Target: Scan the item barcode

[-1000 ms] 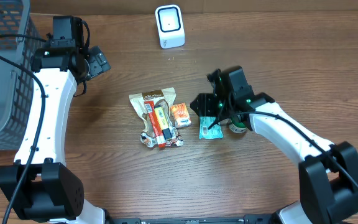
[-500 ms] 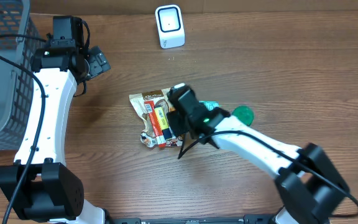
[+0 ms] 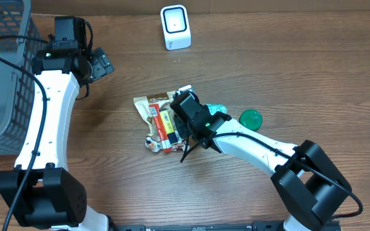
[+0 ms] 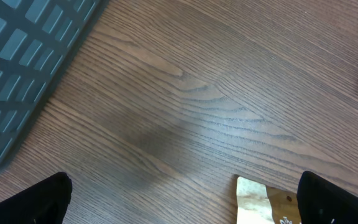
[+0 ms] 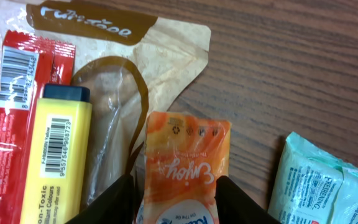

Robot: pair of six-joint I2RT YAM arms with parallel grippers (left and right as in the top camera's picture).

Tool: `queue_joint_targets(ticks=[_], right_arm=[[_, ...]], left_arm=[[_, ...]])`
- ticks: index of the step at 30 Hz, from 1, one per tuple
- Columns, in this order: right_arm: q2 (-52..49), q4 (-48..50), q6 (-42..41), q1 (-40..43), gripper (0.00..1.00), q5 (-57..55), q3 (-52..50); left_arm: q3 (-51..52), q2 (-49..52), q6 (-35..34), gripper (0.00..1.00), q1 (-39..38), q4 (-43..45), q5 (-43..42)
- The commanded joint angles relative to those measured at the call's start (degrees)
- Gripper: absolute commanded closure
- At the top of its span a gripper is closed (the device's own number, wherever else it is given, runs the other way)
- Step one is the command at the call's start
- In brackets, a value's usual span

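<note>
Overhead: right arm [image 3: 255, 144] reaches to mid-frame, right gripper [image 5: 178, 196] straddling the orange packet [image 5: 185, 155], pinch uncertain; left arm [image 3: 50, 102] extends to upper left, left gripper [image 4: 188, 199] spread wide.

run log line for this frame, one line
phase: pick | right tool: astride orange packet, grip unconfirmed | left tool: open, empty | scanner: upright at far edge, nothing near it

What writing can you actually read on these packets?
"Non-Toxic": on the yellow tube.
"Enjoy": on the orange sachet.
"FRESHENING": on the teal packet.
The brown bag logo and the red packet barcode digits are too blurred to read.
</note>
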State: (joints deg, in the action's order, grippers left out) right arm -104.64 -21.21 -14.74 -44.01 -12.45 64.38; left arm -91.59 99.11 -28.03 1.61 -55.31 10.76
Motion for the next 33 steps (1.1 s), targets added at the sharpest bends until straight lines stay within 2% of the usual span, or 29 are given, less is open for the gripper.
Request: queue_joint_targets(ticks=[1,12,15,18,19,23,26,33], right_arm=[[-1.1,1.2,0.2,-0.1,0.57,-0.8,0.5],[-5.0,2.2,0.2,-0.1,0.59,1.6,0.5],[-5.6,2.2,0.3,0.0,0.67,1.5,0.5],[-5.1,2.2,1.6,0.0,0.92,1.4,0.9],[-4.4,1.6,1.5,0.0,0.96,1.4,1.3],[1.1,-2.7,0.7,1.2,0.96,4.0,4.1],[5.1,-4.4,-1.0,4.4,0.96,10.4,4.4],[5.8,-4.9,-6.3,16.4,0.96,39.3,3.5]], left_arm=[[-0.3,-0.5,1.2,0.00,0.2,0.0,0.1],[-0.3,-0.5,1.2,0.00,0.2,0.0,0.1],[-0.3,-0.5,1.2,0.00,0.2,0.0,0.1],[-0.3,-0.5,1.2,0.00,0.2,0.0,0.1],[-0.3,-0.5,1.2,0.00,0.2,0.0,0.1],[-0.3,-0.5,1.2,0.00,0.2,0.0,0.1],[-0.3,-0.5,1.2,0.00,0.2,0.0,0.1],[-0.3,-0.5,1.2,0.00,0.2,0.0,0.1]])
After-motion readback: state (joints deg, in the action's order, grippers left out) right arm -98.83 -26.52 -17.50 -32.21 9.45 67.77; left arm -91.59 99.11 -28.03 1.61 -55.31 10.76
